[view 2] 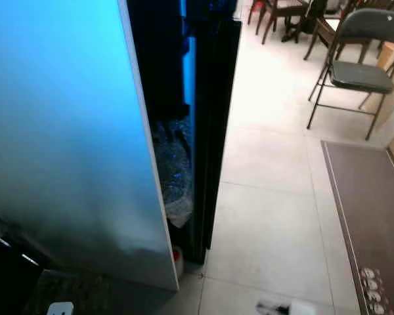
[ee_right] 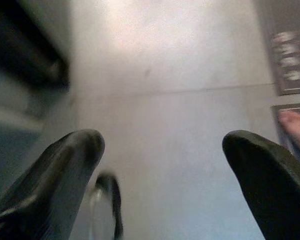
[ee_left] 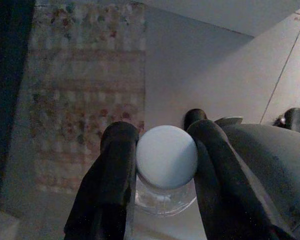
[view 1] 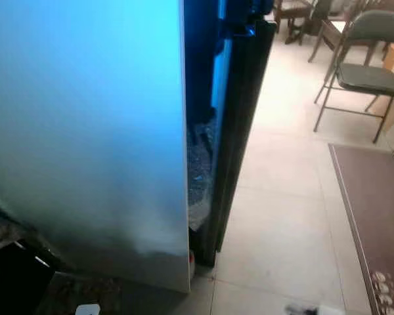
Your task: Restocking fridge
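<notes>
The fridge's pale door (view 1: 85,131) stands open close in front of me and takes up the left of the eye views. Past its edge a narrow gap shows the dark fridge inside (view 1: 200,157), with something crinkled and clear low down. A black panel (view 1: 240,118) stands edge-on just right of the gap. In the left wrist view my left gripper (ee_left: 164,131) is shut on a clear bottle with a round pale cap (ee_left: 166,156), one finger on each side of the cap. In the right wrist view my right gripper (ee_right: 162,145) is open over the tiled floor, holding nothing.
Pale floor tiles (view 1: 282,210) stretch to the right of the fridge. A brown mat (view 1: 374,210) lies along the right edge. A folding chair (view 1: 364,72) and more chairs stand at the back right. A patterned rug (ee_left: 85,100) lies under the left gripper. A person's foot (ee_right: 295,127) shows by the mat.
</notes>
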Robot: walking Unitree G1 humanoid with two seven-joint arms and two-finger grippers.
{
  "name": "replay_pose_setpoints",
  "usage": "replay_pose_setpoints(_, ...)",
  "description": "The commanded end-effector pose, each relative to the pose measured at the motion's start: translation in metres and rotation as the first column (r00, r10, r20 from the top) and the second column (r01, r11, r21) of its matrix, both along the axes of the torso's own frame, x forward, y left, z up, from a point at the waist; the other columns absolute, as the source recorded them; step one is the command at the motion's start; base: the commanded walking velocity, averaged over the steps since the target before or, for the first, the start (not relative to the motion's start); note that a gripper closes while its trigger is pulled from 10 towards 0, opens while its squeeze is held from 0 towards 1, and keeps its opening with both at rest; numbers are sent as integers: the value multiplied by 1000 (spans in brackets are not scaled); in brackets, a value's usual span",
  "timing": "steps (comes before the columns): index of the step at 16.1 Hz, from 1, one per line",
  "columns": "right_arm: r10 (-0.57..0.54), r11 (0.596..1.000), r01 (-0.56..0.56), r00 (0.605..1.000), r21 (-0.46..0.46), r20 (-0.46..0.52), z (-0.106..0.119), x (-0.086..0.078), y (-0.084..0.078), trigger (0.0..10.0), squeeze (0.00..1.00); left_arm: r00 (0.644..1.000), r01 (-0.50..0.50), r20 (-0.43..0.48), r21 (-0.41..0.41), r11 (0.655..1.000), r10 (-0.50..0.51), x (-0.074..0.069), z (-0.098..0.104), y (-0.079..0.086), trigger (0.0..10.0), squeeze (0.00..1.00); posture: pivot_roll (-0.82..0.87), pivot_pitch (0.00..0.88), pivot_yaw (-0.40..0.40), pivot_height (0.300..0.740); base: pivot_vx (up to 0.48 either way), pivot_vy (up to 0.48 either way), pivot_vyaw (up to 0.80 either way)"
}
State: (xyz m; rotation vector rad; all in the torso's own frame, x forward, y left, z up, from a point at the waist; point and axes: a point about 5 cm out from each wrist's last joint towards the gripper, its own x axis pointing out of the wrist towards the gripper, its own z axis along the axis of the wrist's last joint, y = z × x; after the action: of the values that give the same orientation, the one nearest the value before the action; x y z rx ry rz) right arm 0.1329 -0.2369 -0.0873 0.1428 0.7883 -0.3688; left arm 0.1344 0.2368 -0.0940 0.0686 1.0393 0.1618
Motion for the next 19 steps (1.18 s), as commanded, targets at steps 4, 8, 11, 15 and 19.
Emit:
replay_pose_setpoints(4,70,983,16,888,-183,454,92,122,-36,10000,0,1000,-18,3,15,1000,18,0,1,2,10000,0,2,0,2,740,0,0,0)
replay_pose_setpoints(8,301,925,-91,768,-369,565,130,152,-13,10000,0,999,-37,5,21,999,37,-1,0,3,10000,0,10,0,-1,740,0,0,0)
replay_pose_setpoints(11,395,908,-123,573,-402,718,183,178,28,10000,0,999,-40,5,28,999,40,-2,1,5,10000,0,-14,0,5,740,0,0,0)
replay_pose_setpoints(15,380,921,-139,521,-363,764,196,184,60,10000,0,998,-65,15,23,998,65,-2,1,5,10000,0,9,0,-9,740,0,0,0)
replay_pose_setpoints(19,323,942,-120,575,-312,752,191,175,58,10000,0,997,-70,11,18,997,70,-3,0,5,10000,0,-3,0,-1,740,0,68,0)
